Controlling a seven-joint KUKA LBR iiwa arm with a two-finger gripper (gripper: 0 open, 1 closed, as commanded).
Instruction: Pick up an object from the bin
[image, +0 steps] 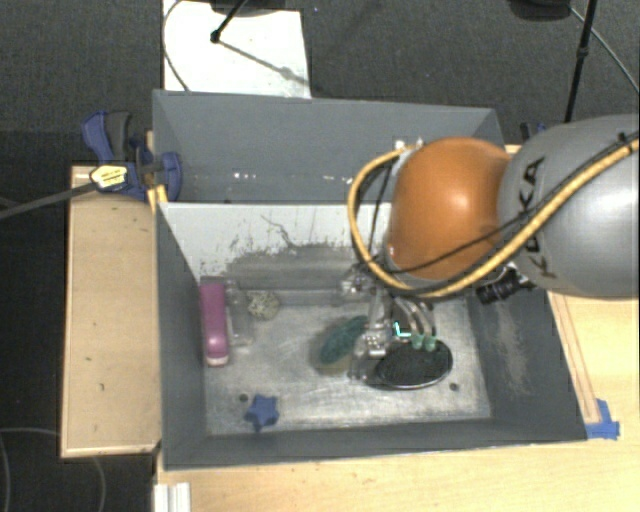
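Note:
My gripper (378, 340) reaches down into the middle right of the bin, below the orange cover. Its fingertips stand just right of a dark green leaf-shaped thing (339, 342) lying on the floor. A black round flat thing (408, 370) lies right under and to the right of the fingers. Nothing shows between the fingers.
A pink oblong thing (214, 320) lies along the bin's left wall. A small greyish lump (263, 305) sits near the back, and a small blue star-like piece (262, 410) lies at the front left. The arm covers the bin's right back part.

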